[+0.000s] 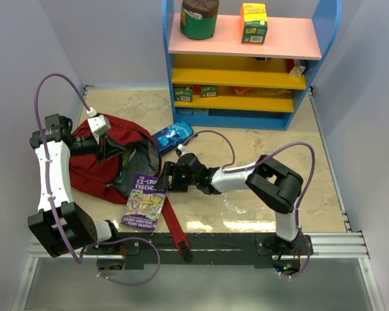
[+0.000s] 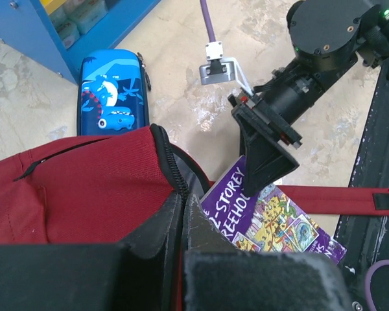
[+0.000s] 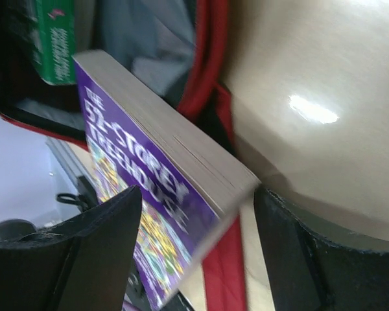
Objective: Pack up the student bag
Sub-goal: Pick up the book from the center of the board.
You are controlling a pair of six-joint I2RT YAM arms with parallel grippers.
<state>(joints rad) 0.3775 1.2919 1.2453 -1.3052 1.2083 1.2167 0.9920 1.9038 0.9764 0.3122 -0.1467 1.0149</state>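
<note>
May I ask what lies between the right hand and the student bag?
A purple book, one end inside the open right hand; the right wrist view shows it.

Walled robot-lab table (image 1: 266,133), toy shelf (image 1: 285,39)

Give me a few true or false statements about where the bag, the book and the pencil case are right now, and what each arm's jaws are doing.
1. The left jaws are shut on the opening edge of the student bag. True.
2. The purple book sits fully inside the bag. False: most of it lies outside, at the bag's mouth.
3. The blue pencil case lies on the table, outside the bag. True.
4. The right jaws are clamped on the book. False: they stand open on either side of its corner.
5. The pink top shelf is bare. False: a dark jar and a yellow box stand on it.
</note>
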